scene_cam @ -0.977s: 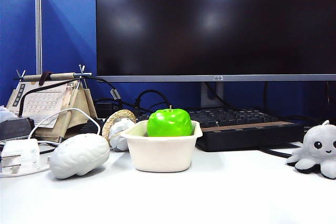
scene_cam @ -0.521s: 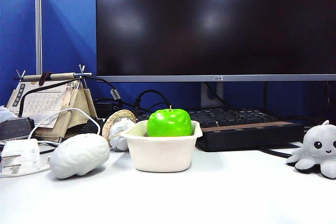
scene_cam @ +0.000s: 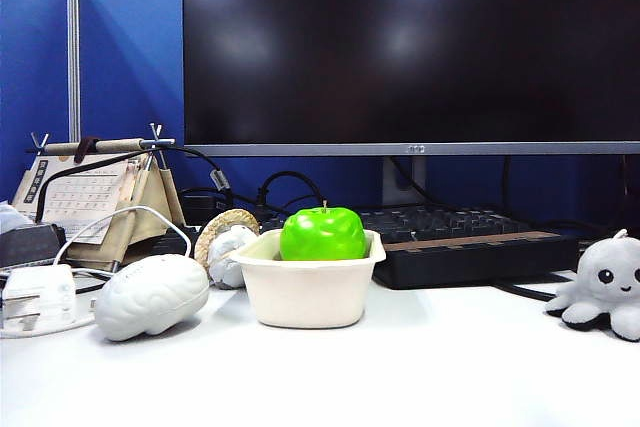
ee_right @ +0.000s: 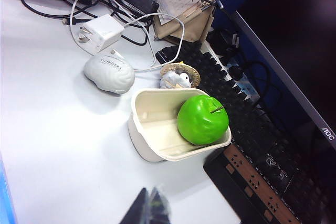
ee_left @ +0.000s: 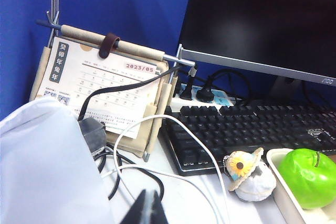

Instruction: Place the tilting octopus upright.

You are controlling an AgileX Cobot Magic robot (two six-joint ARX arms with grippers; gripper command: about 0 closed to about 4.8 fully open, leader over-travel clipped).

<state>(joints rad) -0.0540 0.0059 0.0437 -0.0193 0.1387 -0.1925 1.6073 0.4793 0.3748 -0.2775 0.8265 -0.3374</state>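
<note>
The light-grey plush octopus (scene_cam: pixel 605 289) sits on the white table at the far right of the exterior view, black eyes facing the camera; neither wrist view shows it. My left gripper (ee_left: pixel 149 202) is shut and empty, pointing level towards loose cables near the desk calendar. My right gripper (ee_right: pixel 150 199) is also shut and empty, above bare table in front of the cream bowl (ee_right: pixel 152 129) that holds a green apple (ee_right: pixel 202 120). Neither gripper shows in the exterior view.
A white brain-shaped toy (scene_cam: pixel 150 295), a small whitish figure with tan ring (scene_cam: pixel 225 243), a charger with cables (scene_cam: pixel 38 297), a desk calendar (scene_cam: pixel 90 197), a black keyboard (scene_cam: pixel 470 242) and a large monitor (scene_cam: pixel 410 47) stand around the bowl (scene_cam: pixel 305 287).
</note>
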